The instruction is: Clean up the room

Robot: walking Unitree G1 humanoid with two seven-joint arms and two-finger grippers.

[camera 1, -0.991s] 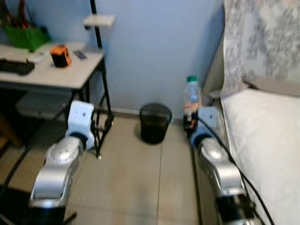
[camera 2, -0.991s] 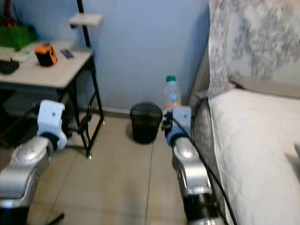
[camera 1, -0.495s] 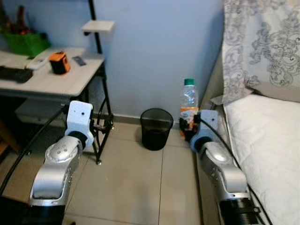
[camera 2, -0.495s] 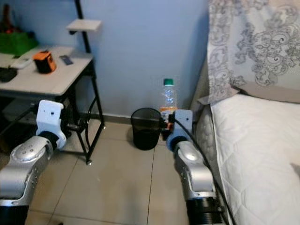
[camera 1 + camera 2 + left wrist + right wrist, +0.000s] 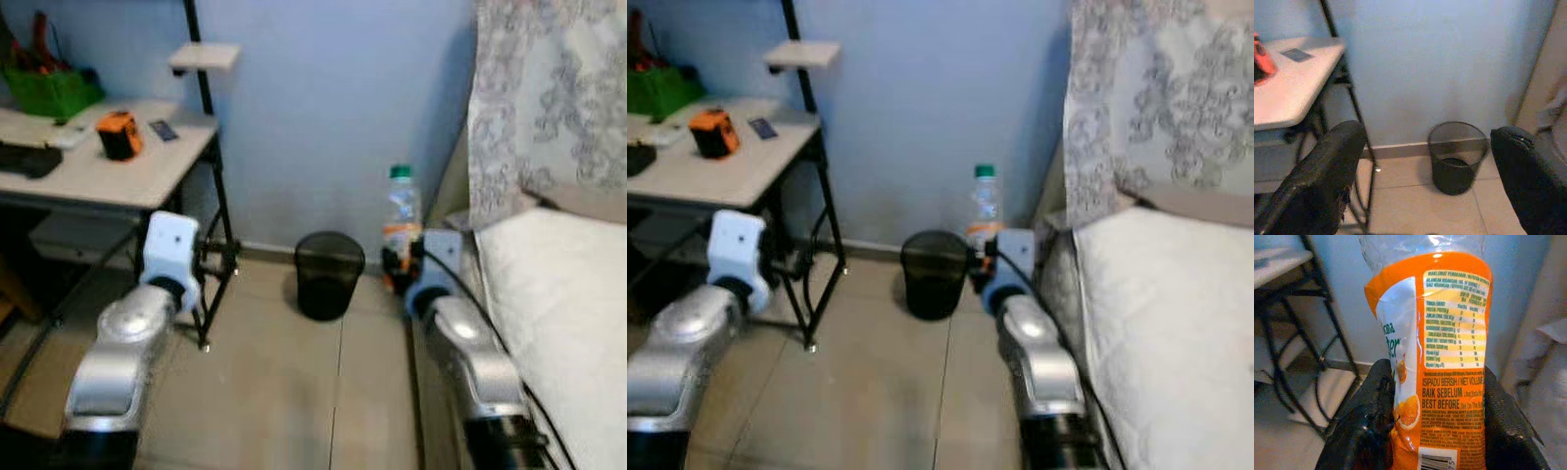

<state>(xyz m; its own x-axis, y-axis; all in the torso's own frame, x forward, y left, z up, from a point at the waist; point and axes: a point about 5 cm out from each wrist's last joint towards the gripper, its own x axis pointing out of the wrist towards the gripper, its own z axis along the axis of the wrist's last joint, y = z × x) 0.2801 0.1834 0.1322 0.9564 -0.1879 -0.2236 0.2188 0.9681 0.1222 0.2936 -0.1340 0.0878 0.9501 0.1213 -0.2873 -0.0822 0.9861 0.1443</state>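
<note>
Blue-walled bedroom, head view: the bottle (image 5: 401, 220) rides upright in the right gripper (image 5: 400, 262), near the bin (image 5: 329, 275). Left wrist: left gripper (image 5: 1425, 171) gapes empty. Right wrist: fingers (image 5: 1369, 431) clamp the label; a slick, crushable bottle could slip before reaching the bin.

bottle (image 5: 1430, 333): clear glossy plastic, with a shiny orange printed label
bin (image 5: 1457, 156): dark wire mesh, matt
counter (image 5: 108, 171): smooth pale top on black metal legs
floor (image 5: 284, 392): smooth beige tiles
bed (image 5: 1176, 323): white quilted cloth
right gripper (image 5: 1435, 431) fingers (image 5: 1364, 431): rough matt black
</note>
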